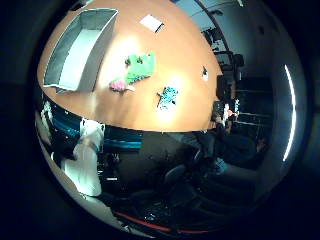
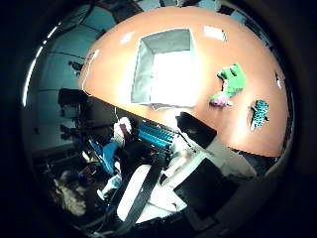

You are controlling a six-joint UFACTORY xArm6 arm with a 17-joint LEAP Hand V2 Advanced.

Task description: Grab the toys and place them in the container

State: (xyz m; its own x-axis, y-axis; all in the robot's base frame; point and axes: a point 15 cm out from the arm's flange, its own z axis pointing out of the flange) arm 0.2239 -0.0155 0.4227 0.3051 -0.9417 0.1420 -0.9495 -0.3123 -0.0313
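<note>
My robot hand (image 2: 198, 168), white and black blocks of hard plastic, shows only in part at the edge of the thumb-side view, so I cannot tell whether it is spread or curled; nothing appears to be in it, and it hangs well above the table. Below lies the round-edged table of smooth, glossy orange-brown wood (image 1: 185, 60). On it stands the container, a grey rectangular open-topped box with thin straight walls (image 1: 82, 47), empty as far as I can see. Near it, on the bare top, lies a soft green plush toy with a pink end (image 1: 135, 71), limp and irregular, and a little further off a small teal patterned soft toy (image 1: 168, 96), flatter and floppier. Two small white paper-like tags (image 1: 151, 22) also rest on the table. My worry: the toys are soft and low, so I may pinch only a fold and let one slip on the way across; the slick top may let them slide off under a push; and the light-walled container could shift or tip if I knock it.
</note>
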